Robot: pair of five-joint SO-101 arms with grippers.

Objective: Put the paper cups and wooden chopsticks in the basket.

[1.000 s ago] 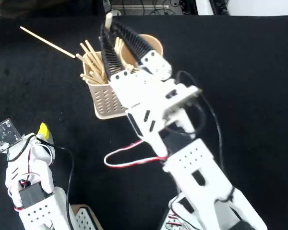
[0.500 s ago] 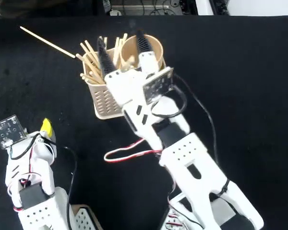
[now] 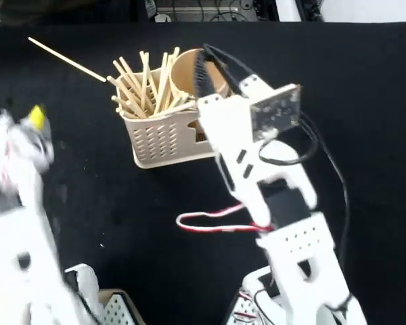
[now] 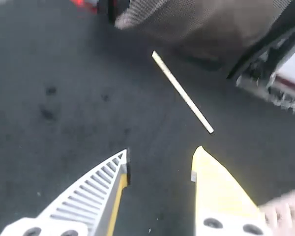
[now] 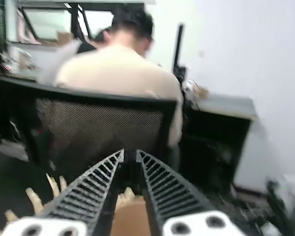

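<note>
A cream slotted basket (image 3: 164,139) stands at the back middle of the black table, holding several wooden chopsticks (image 3: 143,88) and a paper cup (image 3: 184,68). One loose chopstick (image 3: 66,59) (image 4: 182,93) lies on the table to the far left of the basket. My right gripper (image 3: 203,57) (image 5: 130,153) hangs just over the cup's rim (image 5: 130,221), shut with nothing between its fingers. My left gripper (image 3: 30,118) (image 4: 160,155), with a yellow-tipped finger, is open above the table, a short way short of the loose chopstick.
A red and white cable (image 3: 210,220) loops over the table in front of the basket. The perforated base of my left arm sits at the near edge. Bare black cloth lies around the loose chopstick and to the right of the basket.
My right gripper has shifted a little to the right over the basket. My left arm has swung up and away from the near edge, toward the loose chopstick.
</note>
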